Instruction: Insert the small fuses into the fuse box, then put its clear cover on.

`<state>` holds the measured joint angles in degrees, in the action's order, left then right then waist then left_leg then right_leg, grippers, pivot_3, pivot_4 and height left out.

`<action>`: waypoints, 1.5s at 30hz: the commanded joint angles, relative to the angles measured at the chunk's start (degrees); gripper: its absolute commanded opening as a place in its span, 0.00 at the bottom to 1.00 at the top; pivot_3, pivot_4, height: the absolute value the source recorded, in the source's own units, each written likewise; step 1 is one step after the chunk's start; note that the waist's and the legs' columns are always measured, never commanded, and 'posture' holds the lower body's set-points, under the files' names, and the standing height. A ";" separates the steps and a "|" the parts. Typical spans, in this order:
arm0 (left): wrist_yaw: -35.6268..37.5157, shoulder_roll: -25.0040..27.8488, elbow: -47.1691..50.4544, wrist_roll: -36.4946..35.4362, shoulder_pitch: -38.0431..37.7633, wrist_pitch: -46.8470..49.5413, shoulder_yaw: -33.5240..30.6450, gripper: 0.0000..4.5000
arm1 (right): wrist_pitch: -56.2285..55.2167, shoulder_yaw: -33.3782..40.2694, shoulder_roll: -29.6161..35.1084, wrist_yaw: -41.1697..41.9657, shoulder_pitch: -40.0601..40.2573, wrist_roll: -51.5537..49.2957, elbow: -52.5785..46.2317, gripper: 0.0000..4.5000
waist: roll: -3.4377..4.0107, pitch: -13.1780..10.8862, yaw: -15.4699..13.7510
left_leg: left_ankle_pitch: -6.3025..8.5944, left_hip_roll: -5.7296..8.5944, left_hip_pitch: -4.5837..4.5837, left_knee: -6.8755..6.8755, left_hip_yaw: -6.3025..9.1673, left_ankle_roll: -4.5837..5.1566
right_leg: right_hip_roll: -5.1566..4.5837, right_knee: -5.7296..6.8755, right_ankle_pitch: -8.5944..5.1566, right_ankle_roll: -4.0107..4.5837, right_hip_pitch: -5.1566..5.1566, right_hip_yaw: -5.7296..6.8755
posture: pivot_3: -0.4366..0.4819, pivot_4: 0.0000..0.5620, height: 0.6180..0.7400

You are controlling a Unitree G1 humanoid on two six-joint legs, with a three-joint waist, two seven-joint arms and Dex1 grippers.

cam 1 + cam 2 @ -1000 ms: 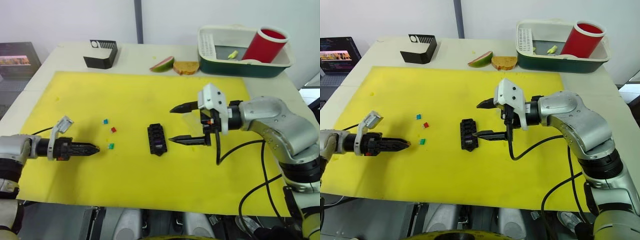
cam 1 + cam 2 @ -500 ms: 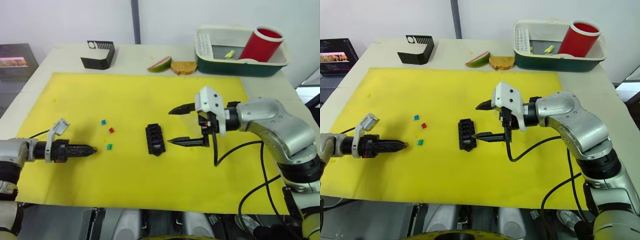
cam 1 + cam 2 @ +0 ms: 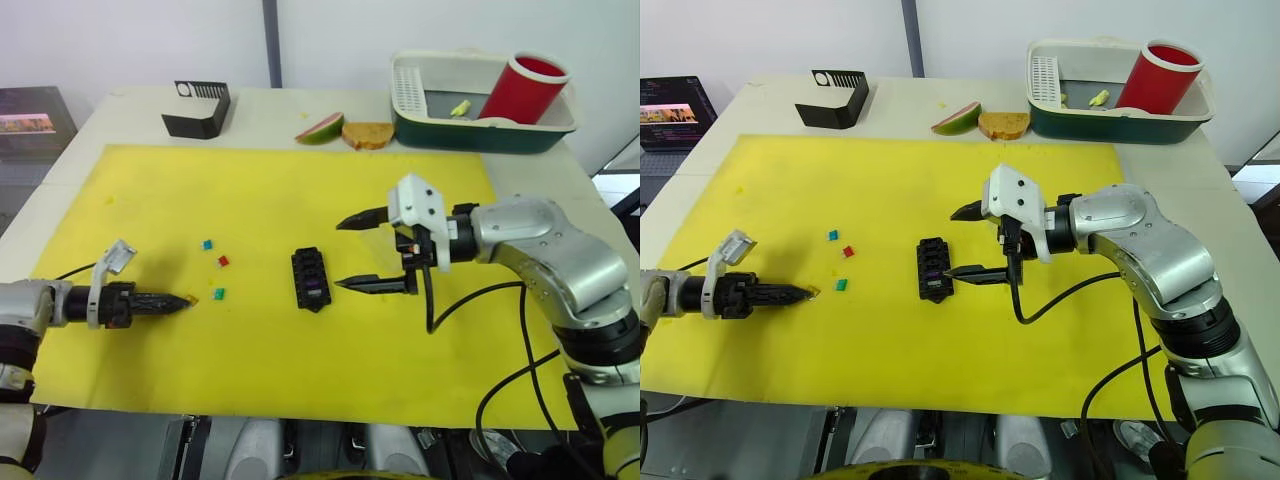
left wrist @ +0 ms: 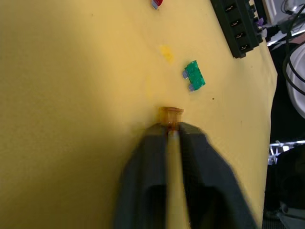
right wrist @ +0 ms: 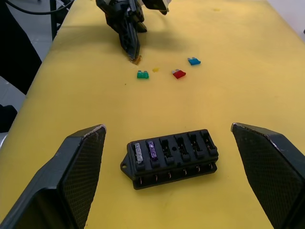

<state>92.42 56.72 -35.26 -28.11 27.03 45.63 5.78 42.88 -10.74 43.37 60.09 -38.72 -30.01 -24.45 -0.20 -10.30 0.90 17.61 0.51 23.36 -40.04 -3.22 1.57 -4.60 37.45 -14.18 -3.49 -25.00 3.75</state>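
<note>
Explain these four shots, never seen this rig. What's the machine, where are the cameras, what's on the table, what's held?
It is a humanoid robot with two arms, each ending in a two-fingered black gripper. Two pictures come from a stereo camera on its head, looking down over the arms. The other two come from cameras on the wrists, looking along each gripper's fingers.

On the yellow mat lies a black fuse box with two fuses already in its slots, one clear and one purple. Loose green, red and blue fuses lie nearby.

The left gripper is shut on an amber fuse, low at the mat. The right gripper is open beside the fuse box, holding nothing.

At the back of the table are a black slotted holder, two food pieces and a tub with a red cup.
</note>
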 commanded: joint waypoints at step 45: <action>-22.87 -14.53 43.98 -26.26 13.58 14.64 -15.49 0.00 | 40.53 20.57 -19.66 -32.33 -15.78 -40.40 9.01 0.61 | -0.11 0.00 -0.10 | -0.19 0.02 0.06 0.03 0.06 -0.33 | 0.07 -0.06 0.01 0.00 0.02 0.00 | 0.48 0.27 1.00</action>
<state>68.75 41.33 7.50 -53.52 40.52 61.48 -9.71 84.48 8.74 23.97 28.40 -52.79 -68.90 -15.31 -0.31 -10.30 0.80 17.42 0.53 23.42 -40.02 -3.17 1.24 -4.53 37.39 -14.17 -3.49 -24.97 3.75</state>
